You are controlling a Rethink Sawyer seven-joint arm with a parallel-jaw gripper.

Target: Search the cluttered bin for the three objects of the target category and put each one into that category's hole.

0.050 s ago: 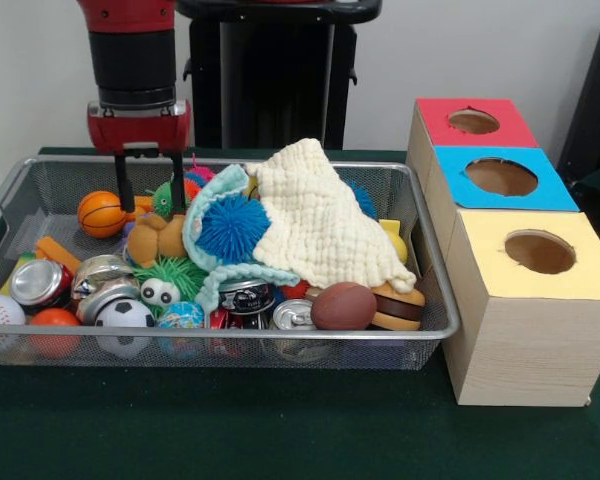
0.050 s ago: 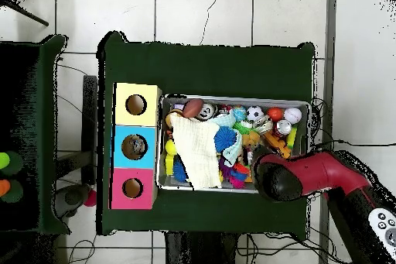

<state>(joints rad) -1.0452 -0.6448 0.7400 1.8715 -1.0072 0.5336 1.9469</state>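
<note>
My gripper (image 1: 151, 186) hangs open over the back left part of the wire bin (image 1: 435, 300), its two black fingers (image 1: 125, 186) spread with nothing held. Just below and around it lie an orange basketball (image 1: 101, 213), a green toy (image 1: 163, 198) and a brown teddy (image 1: 155, 240). A cream cloth (image 1: 320, 225) covers the bin's middle, beside a blue spiky ball (image 1: 233, 228). Along the front lie a baseball (image 1: 0, 312), a soccer ball (image 1: 125, 318), a brown football (image 1: 343, 306) and cans (image 1: 40, 283). From overhead the arm (image 2: 309, 174) hides the gripper.
Three wooden boxes with round holes stand beside the bin: red top (image 1: 473, 122), blue top (image 1: 501, 177), yellow top (image 1: 540, 252). Overhead they show as yellow (image 2: 136, 104), blue (image 2: 134, 146) and red (image 2: 132, 188). A toy burger (image 1: 398, 305) sits in the bin's front corner.
</note>
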